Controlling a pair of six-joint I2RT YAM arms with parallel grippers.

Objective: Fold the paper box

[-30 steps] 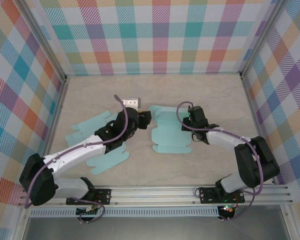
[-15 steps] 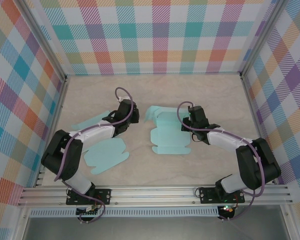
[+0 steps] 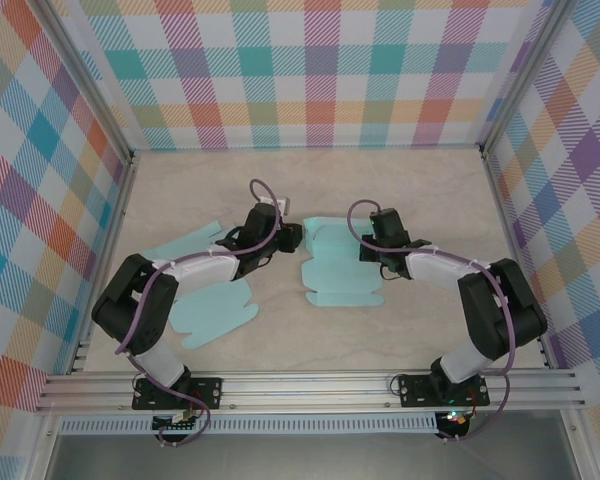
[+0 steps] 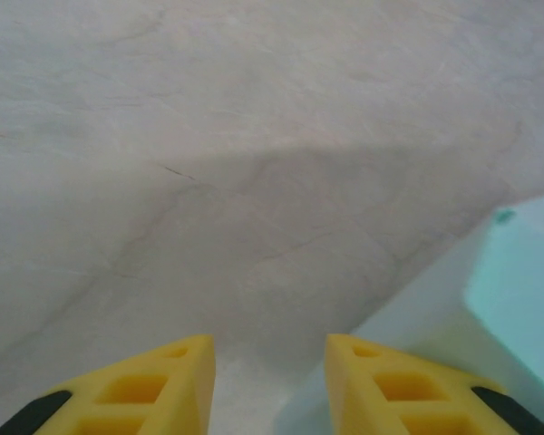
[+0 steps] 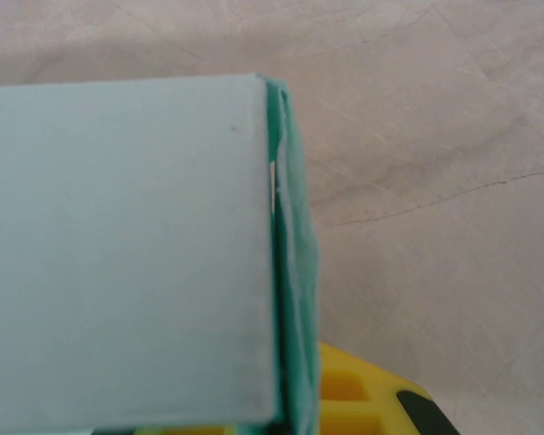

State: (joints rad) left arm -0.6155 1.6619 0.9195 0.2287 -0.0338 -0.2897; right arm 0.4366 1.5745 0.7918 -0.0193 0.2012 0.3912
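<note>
Pale marbled tabletop, pastel plaid walls (on three sides), left gripper parted over bare surface, right gripper pinching teal paper box

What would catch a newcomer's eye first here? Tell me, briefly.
The teal paper box lying mid-table stands out against the loud plaid walls. The right gripper is shut on a folded flap at its right edge; the left gripper hovers open at its left edge. Spare teal blanks lie further left.

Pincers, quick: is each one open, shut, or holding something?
Left pincer: open, holding nothing.
Right pincer: shut on the edge of the paper box.
</note>
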